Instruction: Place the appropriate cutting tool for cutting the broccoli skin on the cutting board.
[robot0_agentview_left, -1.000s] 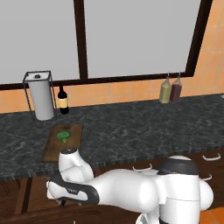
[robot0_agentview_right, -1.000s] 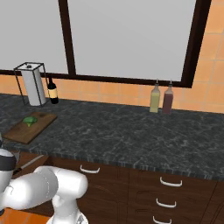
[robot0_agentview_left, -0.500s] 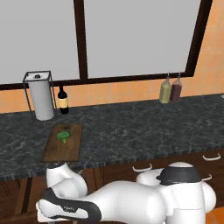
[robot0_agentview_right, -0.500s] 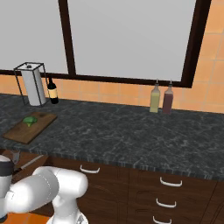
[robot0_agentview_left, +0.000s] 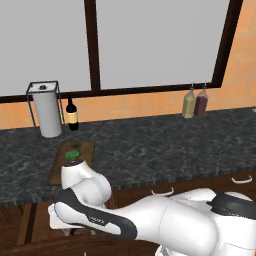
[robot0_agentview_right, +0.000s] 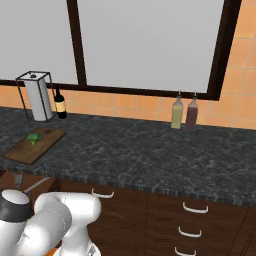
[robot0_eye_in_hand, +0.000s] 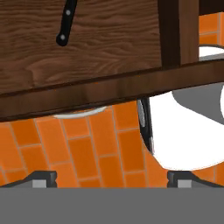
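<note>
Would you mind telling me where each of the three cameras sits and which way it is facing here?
Left base view: behind the arm to its left, looking forward and down at the counter; the white arm crosses the foreground.
Right base view: behind to the right, facing the same counter; the arm sits lower left.
Hand view: low on the hand, facing an open wooden drawer above orange floor tiles; fingertips spread wide.
Both base views share the cutting board with broccoli.

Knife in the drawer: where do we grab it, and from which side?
Take the knife by its black handle, coming down from above with the open hand spanning the handle's narrow width. It lies flat on the wooden drawer floor, so a side approach would likely find no edge to catch. The handle is slim and straight; the blade runs out of the hand view.
</note>
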